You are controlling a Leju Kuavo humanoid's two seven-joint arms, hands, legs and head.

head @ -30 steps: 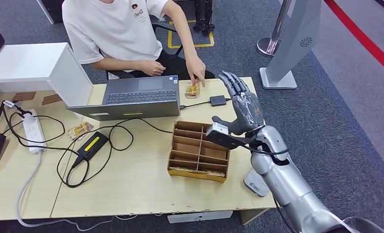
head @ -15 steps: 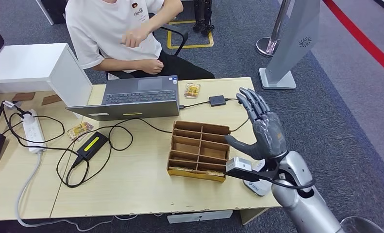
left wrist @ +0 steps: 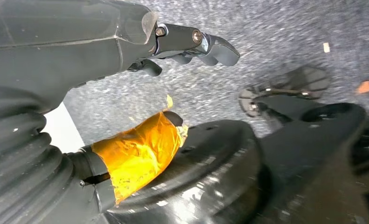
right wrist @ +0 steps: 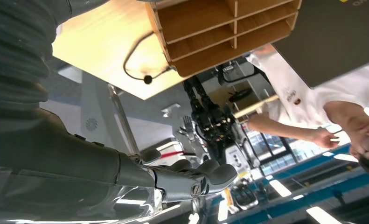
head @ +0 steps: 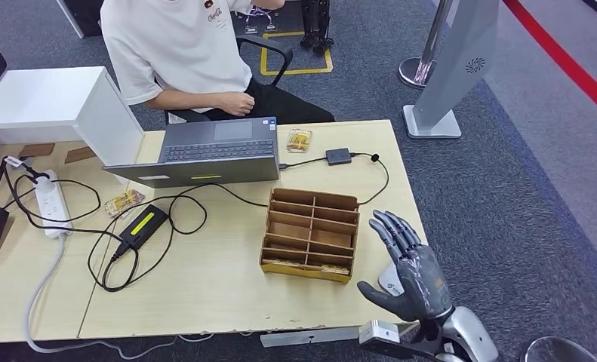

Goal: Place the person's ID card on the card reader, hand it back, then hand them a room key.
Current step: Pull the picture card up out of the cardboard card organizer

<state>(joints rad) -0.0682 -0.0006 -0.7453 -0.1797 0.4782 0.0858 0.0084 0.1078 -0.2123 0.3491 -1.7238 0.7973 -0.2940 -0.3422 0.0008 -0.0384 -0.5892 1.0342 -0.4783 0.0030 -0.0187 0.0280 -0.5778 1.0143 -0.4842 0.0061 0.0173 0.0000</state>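
both hands hold nothing: right hand fingers spread near the wooden organizer; left hand fingers loosely extended.

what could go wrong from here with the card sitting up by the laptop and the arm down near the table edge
1. The card lies at the far edge, beyond the wooden organizer; reaching from where the open right hand hovers could clip the organizer.
2. The black cable loops across that path and might snag fingers.
3. The small white device sits under the hand at the table edge and could be knocked off.
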